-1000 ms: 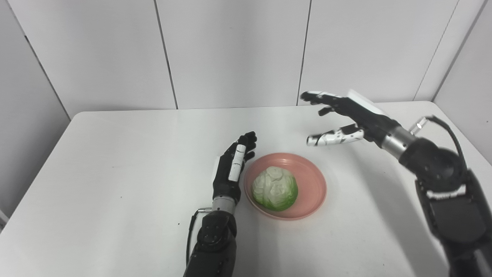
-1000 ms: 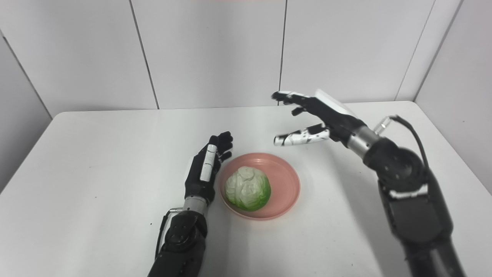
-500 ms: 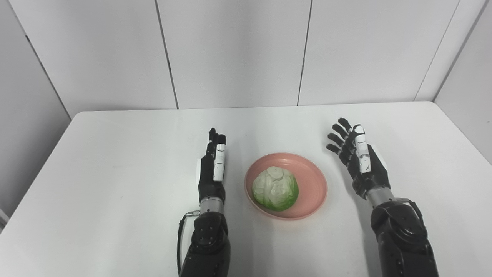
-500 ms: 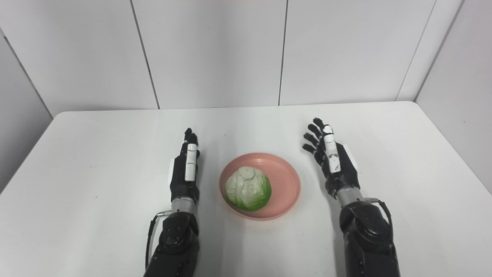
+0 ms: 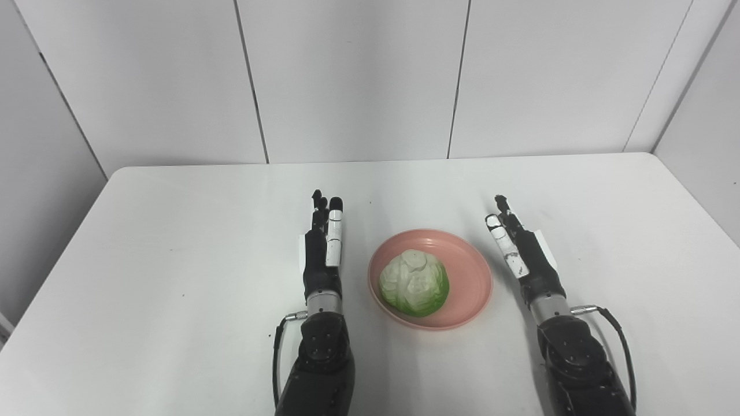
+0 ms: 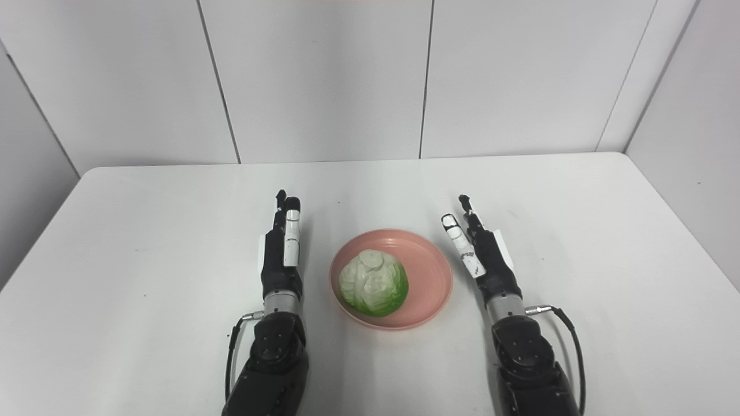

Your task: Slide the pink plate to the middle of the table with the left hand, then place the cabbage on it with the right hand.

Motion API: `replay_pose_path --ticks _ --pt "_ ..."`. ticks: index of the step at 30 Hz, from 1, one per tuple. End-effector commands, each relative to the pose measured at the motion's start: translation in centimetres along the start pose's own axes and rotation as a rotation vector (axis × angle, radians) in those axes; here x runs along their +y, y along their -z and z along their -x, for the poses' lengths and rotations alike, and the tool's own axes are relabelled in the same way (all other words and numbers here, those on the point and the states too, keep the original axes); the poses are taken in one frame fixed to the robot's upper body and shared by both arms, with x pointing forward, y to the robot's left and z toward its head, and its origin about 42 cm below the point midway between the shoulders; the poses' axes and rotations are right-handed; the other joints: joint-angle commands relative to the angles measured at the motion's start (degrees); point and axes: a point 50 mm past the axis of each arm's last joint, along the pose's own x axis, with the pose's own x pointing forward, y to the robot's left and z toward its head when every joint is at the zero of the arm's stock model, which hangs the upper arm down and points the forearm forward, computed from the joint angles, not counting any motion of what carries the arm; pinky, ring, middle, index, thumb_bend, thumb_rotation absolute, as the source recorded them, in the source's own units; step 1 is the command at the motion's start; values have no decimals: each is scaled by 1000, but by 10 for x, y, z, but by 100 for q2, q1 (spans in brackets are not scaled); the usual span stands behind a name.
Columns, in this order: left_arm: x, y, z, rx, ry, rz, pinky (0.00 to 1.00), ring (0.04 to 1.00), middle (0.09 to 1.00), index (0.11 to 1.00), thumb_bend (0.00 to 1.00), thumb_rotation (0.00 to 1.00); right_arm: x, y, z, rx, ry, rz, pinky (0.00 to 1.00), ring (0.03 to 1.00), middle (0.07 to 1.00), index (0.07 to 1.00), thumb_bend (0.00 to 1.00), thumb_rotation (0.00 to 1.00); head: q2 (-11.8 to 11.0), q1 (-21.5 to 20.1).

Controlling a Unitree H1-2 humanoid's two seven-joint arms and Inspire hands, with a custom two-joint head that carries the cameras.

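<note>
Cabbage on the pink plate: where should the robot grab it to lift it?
Probably from above, fingers wrapping the cabbage around its widest round middle. It sits low inside the pink plate, whose raised rim would likely block a low sideways approach.

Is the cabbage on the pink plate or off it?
On it. The cabbage sits inside the pink plate, toward its left side; neither hand touches it.

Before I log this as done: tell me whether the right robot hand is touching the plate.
Apart. The right eye view shows a strip of bare white table between the right robot hand and the plate's rim; the hand holds nothing.
</note>
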Motion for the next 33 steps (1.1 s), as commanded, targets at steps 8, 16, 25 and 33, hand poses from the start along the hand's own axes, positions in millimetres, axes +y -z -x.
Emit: replay_pose_path --ticks 8,16,25,33 --pt "9 8 6 26 2 -17 1000 1000 987 999 857 962 1 -15 -4 -72 9 -101 996 998 980 955 875 1000 -42 3" --pt "6 8 7 30 -2 -17 1000 1000 989 998 878 957 2 -15 -4 -55 -17 -101 992 991 979 966 896 1000 -15 -1" --pt "5 9 8 31 2 -9 1000 1000 986 996 870 956 3 -19 -5 -33 -5 -154 1000 1000 982 964 937 1000 -8 23" --pt "6 9 8 34 -1 -8 1000 1000 981 997 870 951 2 -23 -7 -12 2 -212 1000 1000 989 973 948 1000 -4 27"
